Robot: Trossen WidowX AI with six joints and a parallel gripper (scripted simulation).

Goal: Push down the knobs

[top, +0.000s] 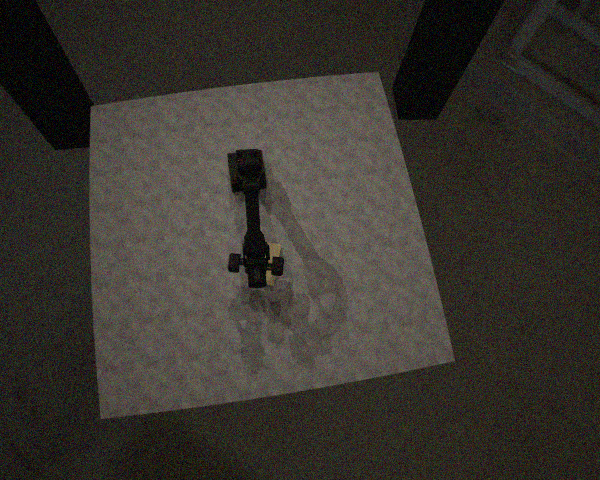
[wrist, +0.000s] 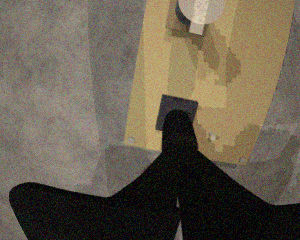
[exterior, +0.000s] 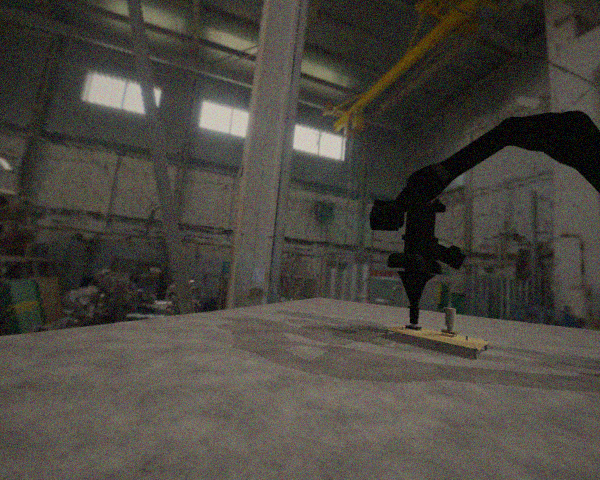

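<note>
A tan circuit board (wrist: 253, 47) (exterior: 465, 342) (top: 275, 251) lies on the grey table, mostly hidden under the arm in the overhead view. My gripper (wrist: 178, 150) (exterior: 413, 321) is shut with nothing between the fingers, and its closed tips point straight down onto the near potentiometer (wrist: 169, 104). The knob there is hidden under the tips. The far knob (wrist: 201, 2) (exterior: 448, 318) is pale grey and stands tall and upright on its shaft, apart from the gripper.
The light table top (top: 160, 320) (exterior: 186, 392) has dark floor around it. Two dark pillars (top: 26, 67) (top: 440, 56) stand at its back corners. The arm's base (top: 247, 170) sits mid-table behind the board.
</note>
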